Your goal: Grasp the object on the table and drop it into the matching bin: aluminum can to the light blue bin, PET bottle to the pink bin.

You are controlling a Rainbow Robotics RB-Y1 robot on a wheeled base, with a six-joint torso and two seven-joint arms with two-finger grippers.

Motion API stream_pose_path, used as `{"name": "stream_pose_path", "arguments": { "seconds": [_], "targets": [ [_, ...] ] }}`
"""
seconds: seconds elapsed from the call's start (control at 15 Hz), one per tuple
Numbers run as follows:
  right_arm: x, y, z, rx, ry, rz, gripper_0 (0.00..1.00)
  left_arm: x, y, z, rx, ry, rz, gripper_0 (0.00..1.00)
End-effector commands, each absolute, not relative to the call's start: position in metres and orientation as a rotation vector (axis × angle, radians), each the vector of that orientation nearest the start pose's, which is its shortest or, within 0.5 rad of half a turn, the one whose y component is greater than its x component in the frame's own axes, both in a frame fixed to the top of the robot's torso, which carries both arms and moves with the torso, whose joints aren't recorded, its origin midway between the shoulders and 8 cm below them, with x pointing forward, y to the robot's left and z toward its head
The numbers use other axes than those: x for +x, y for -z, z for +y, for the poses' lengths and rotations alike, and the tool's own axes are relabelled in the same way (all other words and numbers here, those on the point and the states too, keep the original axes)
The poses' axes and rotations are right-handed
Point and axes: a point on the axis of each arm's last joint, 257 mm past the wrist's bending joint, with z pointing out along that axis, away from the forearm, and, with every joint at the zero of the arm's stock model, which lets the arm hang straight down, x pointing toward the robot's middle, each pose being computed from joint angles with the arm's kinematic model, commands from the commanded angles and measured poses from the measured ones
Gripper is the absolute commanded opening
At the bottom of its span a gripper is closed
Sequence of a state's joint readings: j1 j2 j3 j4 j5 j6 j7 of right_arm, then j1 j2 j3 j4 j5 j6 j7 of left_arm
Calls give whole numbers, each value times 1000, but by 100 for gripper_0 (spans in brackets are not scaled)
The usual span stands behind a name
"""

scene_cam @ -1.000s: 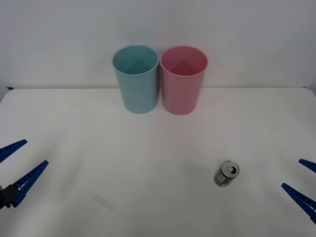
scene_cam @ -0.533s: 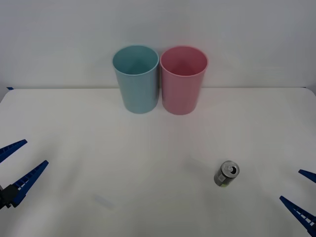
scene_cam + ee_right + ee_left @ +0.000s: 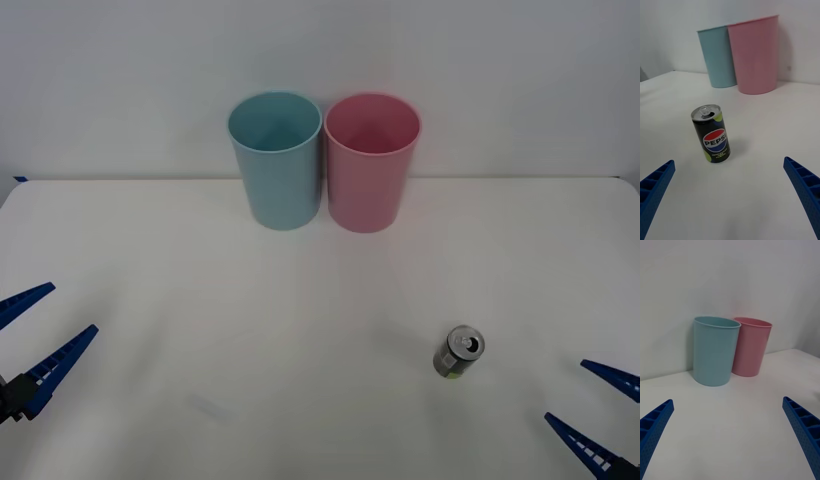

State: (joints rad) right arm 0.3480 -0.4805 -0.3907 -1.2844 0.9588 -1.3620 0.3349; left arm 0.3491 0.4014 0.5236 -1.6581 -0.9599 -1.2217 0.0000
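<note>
White laminate makes up the table, which spans the lower two thirds of the front view. The aluminum can stands upright on it in the lower right part of that frame, silver pull-tab top up, dark body with a yellow-green band at the base. In the right wrist view the can sits left of centre, its red, white and blue logo facing the camera.

At the back of the table, upper centre of the front view, the light blue bin and the pink bin stand upright side by side, touching or nearly so, blue on the left and pink on the right, well apart from the can.

The right gripper sits in the bottom right corner of the front frame, to the right of the can and not touching it. Its blue ribbed fingers are spread wide and hold nothing.

The left gripper rests at the lower left edge of the front frame, far from the can, its fingers likewise spread wide and empty, with both bins ahead of it in the left wrist view.
</note>
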Motion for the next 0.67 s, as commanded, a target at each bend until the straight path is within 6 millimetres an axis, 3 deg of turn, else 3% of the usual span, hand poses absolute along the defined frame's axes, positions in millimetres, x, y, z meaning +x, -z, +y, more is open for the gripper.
{"name": "stream_pose_path", "arguments": {
  "seconds": [0.07,0.67],
  "targets": [
    [303,295,-322,-590,-603,1567,100,342,169,330,465,567,1441,100],
    [330,308,-290,-568,-564,1541,100,342,169,330,465,567,1441,100]
  ]
}}
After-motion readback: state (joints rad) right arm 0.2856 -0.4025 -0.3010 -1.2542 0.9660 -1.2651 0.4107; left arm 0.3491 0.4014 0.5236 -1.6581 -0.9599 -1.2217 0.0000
